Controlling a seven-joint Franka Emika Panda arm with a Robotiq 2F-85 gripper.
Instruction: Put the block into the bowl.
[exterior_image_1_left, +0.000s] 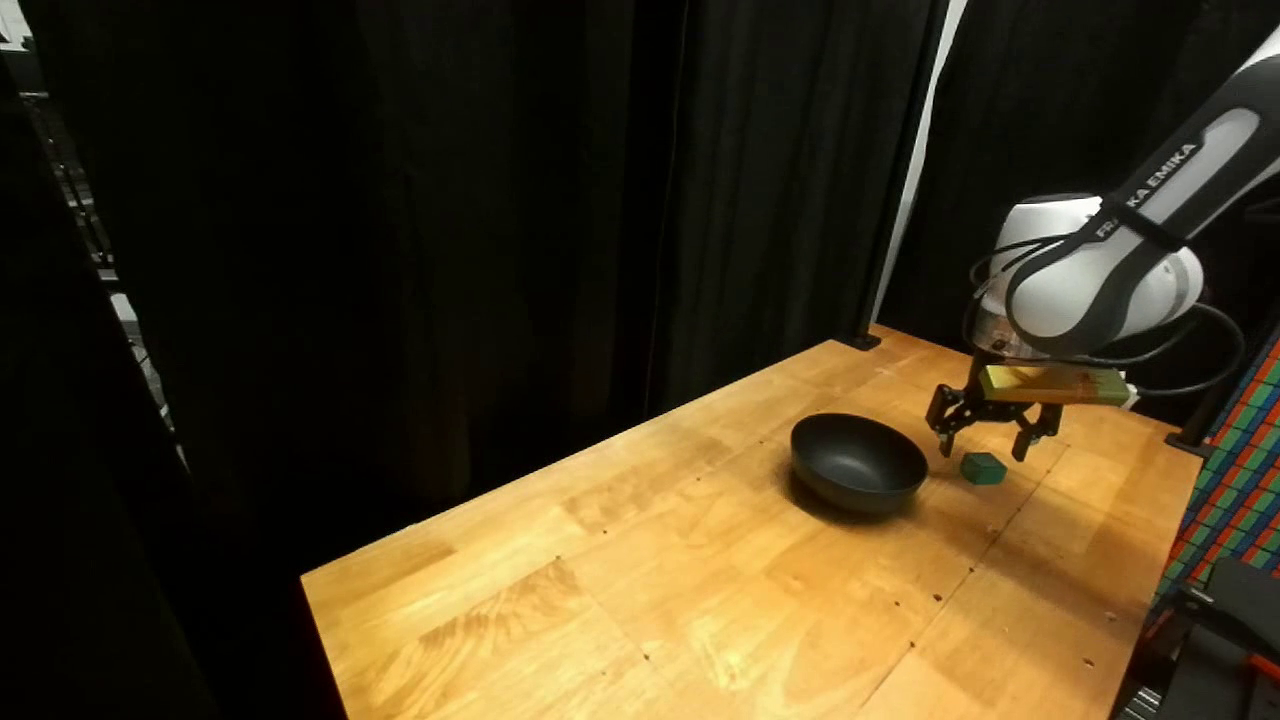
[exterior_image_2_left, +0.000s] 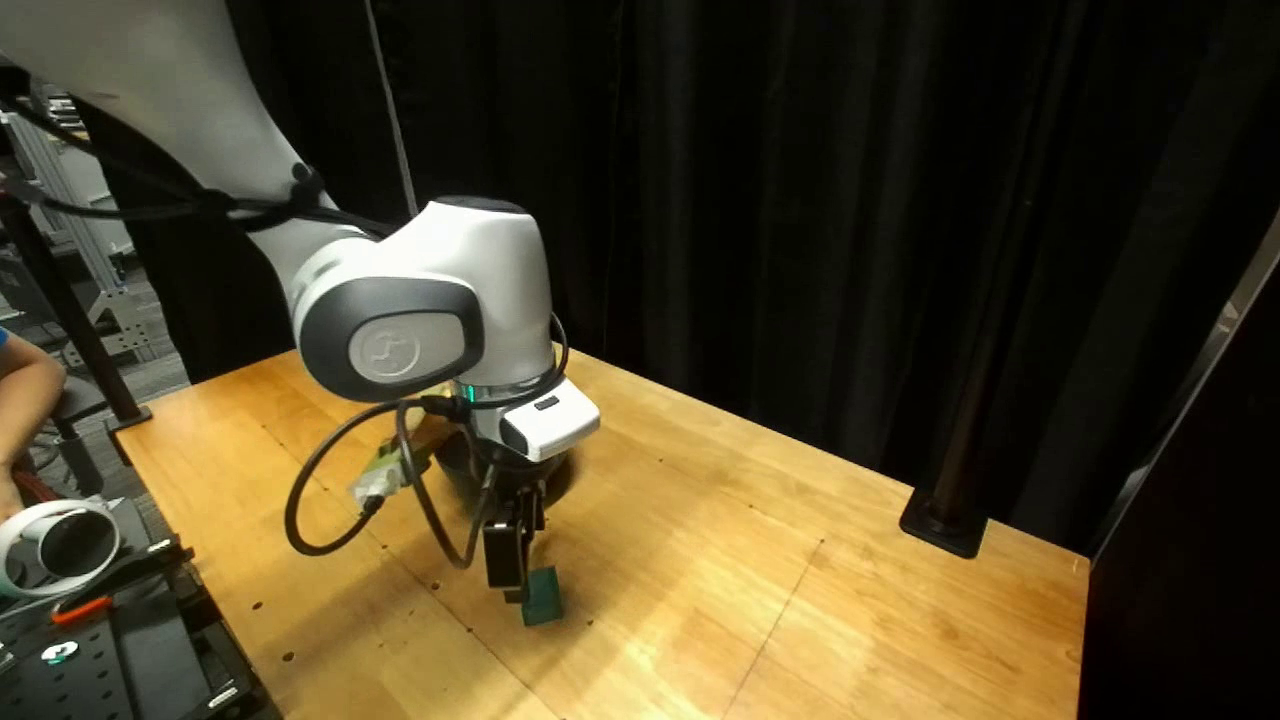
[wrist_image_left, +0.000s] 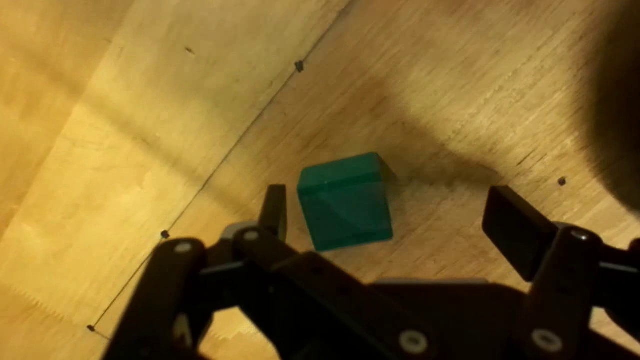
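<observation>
In an exterior view, a small green cube-shaped block (exterior_image_1_left: 983, 469) sits on a light brown wooden table (exterior_image_1_left: 700, 560). A round, shallow black bowl (exterior_image_1_left: 858, 465) stands just left of it and shows whole. Over the block hangs the black gripper (exterior_image_1_left: 984, 447), its two fingers spread wide. The white and grey robot arm (exterior_image_1_left: 1075, 285) runs off the right edge. A black strap (exterior_image_1_left: 1143, 222) covers some of its writing, so only "FRA" and "KA EMIKA" can be read.

In an exterior view, the robot arm (exterior_image_2_left: 480, 290) hides most of the bowl, and the fingers line up, so their gap can't be seen. The block peeks out on the near side. A person's bare arm (exterior_image_2_left: 25, 400), cut off at the left, shows only here. The round badge (exterior_image_2_left: 391, 348) on the robot has a mark too faint to read.

In the wrist view, the block lies between the fingers, closer to the left one, with a gap on each side. A dark blur (wrist_image_left: 622, 100) is cut off at the right edge; I can't tell what it is.
</observation>
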